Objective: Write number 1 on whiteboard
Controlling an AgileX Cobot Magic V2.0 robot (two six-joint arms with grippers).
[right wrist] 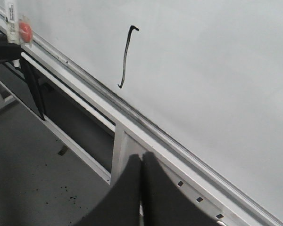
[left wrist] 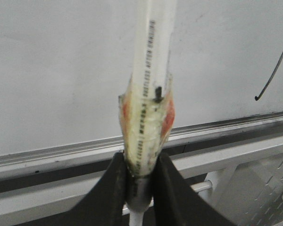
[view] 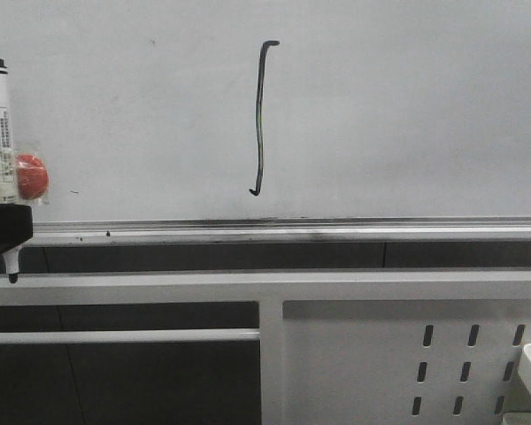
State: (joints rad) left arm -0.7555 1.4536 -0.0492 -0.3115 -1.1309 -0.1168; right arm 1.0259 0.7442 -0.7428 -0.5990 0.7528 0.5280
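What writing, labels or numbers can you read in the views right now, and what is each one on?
"1": hand-drawn dark stroke, the number 1, on the whiteboard.
Printed line along the marker barrel, held in the left claw: too blurred to read.
Small label with a barcode-like patch on the marker in the front view: too small to read.
Nothing else legible; the right claw carries no text.

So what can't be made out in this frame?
- Marker tip: in the left wrist view it is hidden below the closed jaws; in the front view it is small and dark against the frame.
- Marker label print: blurred, unreadable.
- Left gripper body: cut off by the front view's left edge.
- Whiteboard top and sides: cut off.
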